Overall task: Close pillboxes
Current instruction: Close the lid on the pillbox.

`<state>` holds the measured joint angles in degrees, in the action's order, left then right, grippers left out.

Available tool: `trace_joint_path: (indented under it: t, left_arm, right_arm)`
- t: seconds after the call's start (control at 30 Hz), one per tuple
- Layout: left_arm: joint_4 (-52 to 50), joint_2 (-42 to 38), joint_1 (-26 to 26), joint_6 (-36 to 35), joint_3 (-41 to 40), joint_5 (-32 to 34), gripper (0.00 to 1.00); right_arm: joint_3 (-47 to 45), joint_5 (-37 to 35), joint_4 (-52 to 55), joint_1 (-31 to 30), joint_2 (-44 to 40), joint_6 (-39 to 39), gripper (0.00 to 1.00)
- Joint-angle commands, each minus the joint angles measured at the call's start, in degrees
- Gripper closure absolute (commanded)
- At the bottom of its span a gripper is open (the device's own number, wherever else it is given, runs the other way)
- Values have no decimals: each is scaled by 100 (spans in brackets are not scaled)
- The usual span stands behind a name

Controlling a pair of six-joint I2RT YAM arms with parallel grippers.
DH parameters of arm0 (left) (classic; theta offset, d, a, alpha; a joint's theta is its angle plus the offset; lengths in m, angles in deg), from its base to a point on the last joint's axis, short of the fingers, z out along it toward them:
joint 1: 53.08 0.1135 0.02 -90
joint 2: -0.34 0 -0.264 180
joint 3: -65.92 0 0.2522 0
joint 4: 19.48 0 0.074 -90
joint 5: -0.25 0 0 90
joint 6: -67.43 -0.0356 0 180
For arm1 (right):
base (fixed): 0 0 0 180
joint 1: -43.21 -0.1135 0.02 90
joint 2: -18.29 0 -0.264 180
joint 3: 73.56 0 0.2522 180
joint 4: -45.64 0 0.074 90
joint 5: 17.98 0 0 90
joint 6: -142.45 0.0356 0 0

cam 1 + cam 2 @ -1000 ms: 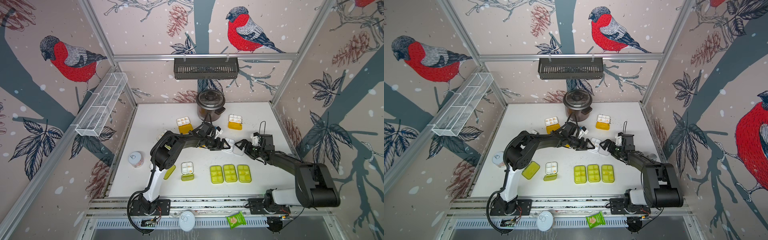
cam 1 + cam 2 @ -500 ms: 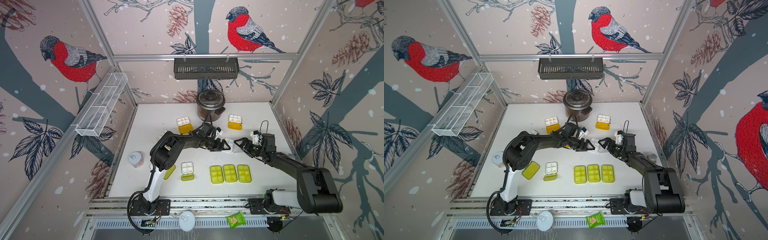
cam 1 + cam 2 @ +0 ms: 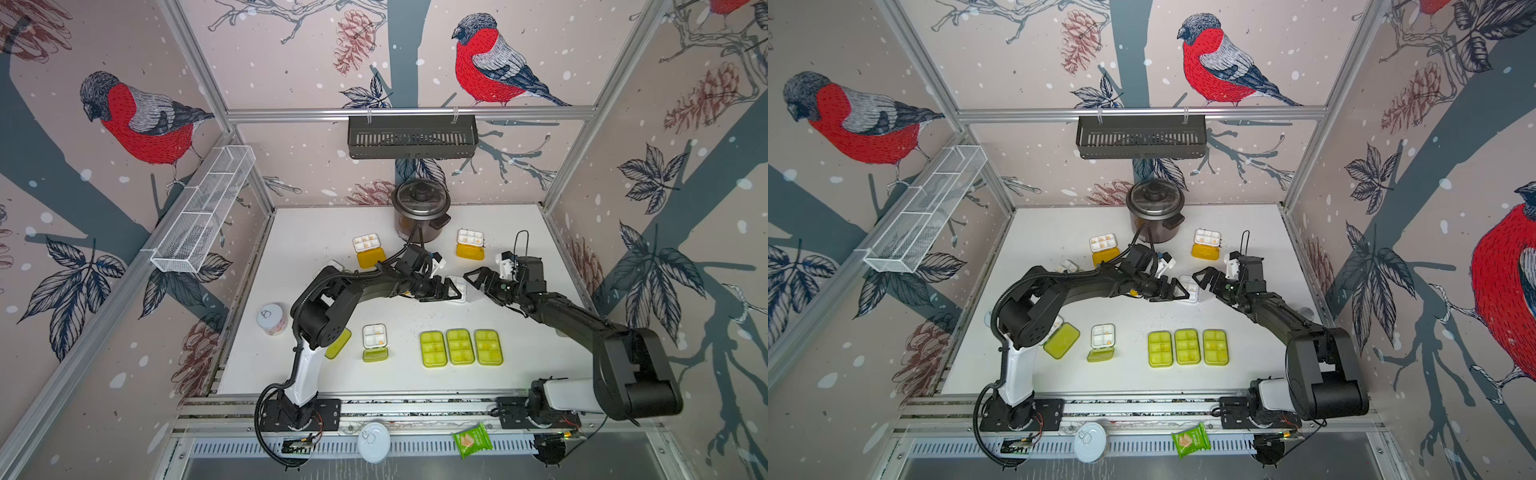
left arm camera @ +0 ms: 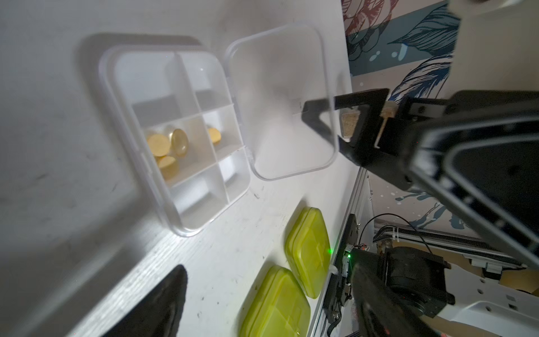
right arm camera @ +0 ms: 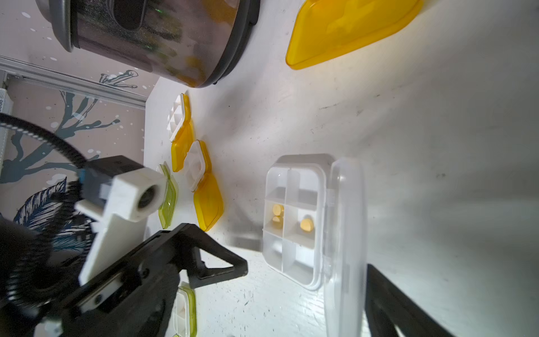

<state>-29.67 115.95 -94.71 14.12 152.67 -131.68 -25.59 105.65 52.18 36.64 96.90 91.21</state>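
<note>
- Right now the clear-lidded pillbox (image 4: 180, 131) sits mid-way across the table (image 3: 332, 232), between the left gripper (image 3: 453, 290) and the right gripper (image 3: 473, 284), its lid (image 5: 347, 233) half-raised.
- Both grippers are spread and hold nothing.
- I judge it light, slick, stiff plastic; I'd push the lid's free edge while bracing the box against skidding.

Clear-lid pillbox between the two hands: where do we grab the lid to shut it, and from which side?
Likely best: take the clear lid at its free edge, opposite the hinge, coming from the right hand's side. It stands part-raised beside the tray, so that edge is exposed; the hinge side is backed by the tray.
</note>
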Motion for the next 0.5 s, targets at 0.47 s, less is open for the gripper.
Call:
trace_joint_path:
  t: [0.47]
  left_arm:
    - [354,-1903,937,840,-1129,1545,12]
  right_arm:
    - [816,-796,411,-751,556,-184,3]
